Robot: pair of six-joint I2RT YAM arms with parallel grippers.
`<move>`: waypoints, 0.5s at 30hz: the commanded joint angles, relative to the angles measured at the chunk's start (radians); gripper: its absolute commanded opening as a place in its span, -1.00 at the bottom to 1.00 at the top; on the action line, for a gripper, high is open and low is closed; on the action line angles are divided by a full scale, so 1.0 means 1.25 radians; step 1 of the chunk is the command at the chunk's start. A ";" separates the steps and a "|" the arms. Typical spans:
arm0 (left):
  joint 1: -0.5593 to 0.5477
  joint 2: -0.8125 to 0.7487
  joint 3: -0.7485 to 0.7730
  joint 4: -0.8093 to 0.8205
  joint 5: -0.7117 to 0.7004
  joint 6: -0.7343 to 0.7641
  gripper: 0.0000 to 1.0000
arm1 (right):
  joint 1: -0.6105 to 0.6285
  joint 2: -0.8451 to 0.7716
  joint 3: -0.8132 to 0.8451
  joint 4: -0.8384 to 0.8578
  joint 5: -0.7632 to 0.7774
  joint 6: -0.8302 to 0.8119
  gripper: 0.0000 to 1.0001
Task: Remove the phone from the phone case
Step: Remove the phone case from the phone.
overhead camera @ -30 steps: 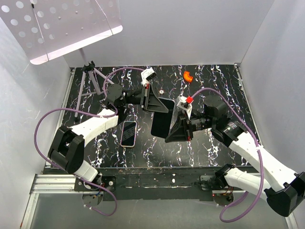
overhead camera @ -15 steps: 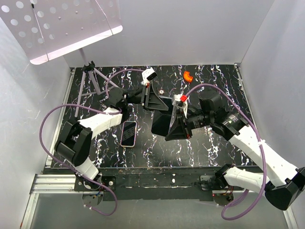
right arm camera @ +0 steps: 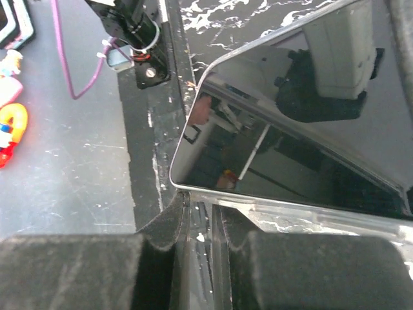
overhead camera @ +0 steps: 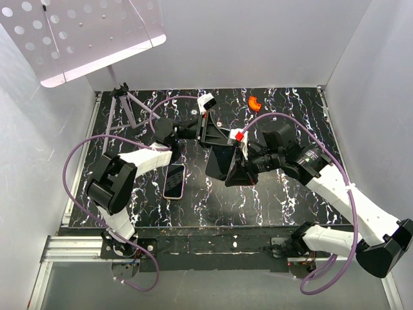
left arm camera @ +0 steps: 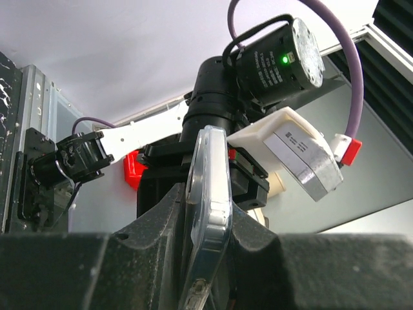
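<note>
A dark phone (overhead camera: 220, 161) in a clear case is held tilted above the middle of the table by my left gripper alone. My left gripper (overhead camera: 211, 137) is shut on its far end. In the left wrist view the cased phone's edge (left arm camera: 208, 194) stands upright between the left gripper (left arm camera: 208, 223) pads. My right gripper (overhead camera: 236, 169) is nearly shut on nothing at its near right side. In the right wrist view the glossy screen (right arm camera: 297, 129) fills the top, and the clear case's rim (right arm camera: 201, 223) sits just beyond the right gripper's tips.
A second phone (overhead camera: 173, 181) in a pink-edged case lies flat on the black marbled table (overhead camera: 193, 206), left of the held one. A small orange piece (overhead camera: 254, 103) lies at the back. A tripod stand (overhead camera: 126, 106) is at the back left. White walls enclose the table.
The left gripper has carried the held phone slightly toward the back. The left arm's elbow has swung right and the right gripper has shifted slightly toward the back. The left grip is unchanged.
</note>
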 commanded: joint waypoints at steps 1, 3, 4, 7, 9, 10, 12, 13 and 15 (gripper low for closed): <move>-0.028 0.003 0.020 -0.038 -0.023 -0.192 -1.00 | 0.000 0.017 0.069 0.145 0.220 -0.153 -0.97; -0.029 0.007 0.025 -0.038 -0.025 -0.193 -1.00 | 0.000 0.013 0.059 0.164 0.271 -0.143 -0.97; -0.029 0.005 0.024 -0.040 -0.027 -0.193 -1.00 | 0.011 0.007 0.047 0.183 0.325 -0.133 -0.97; -0.029 0.002 0.015 -0.050 -0.046 -0.196 -1.00 | 0.055 -0.026 -0.026 0.277 0.612 -0.074 -0.97; -0.026 -0.014 -0.015 -0.058 -0.087 -0.186 -1.00 | 0.058 -0.076 -0.093 0.325 0.635 0.002 -0.97; -0.023 -0.020 -0.025 -0.068 -0.108 -0.171 -1.00 | 0.059 -0.101 -0.109 0.335 0.630 0.045 -0.97; -0.015 -0.041 -0.038 -0.119 -0.123 -0.116 -1.00 | 0.058 -0.119 -0.109 0.301 0.604 0.145 -0.96; -0.010 -0.063 -0.045 -0.167 -0.131 -0.080 -1.00 | 0.059 -0.123 -0.103 0.263 0.600 0.201 -0.89; 0.000 -0.099 -0.054 -0.273 -0.149 0.021 -1.00 | 0.057 -0.123 -0.099 0.201 0.591 0.302 -0.58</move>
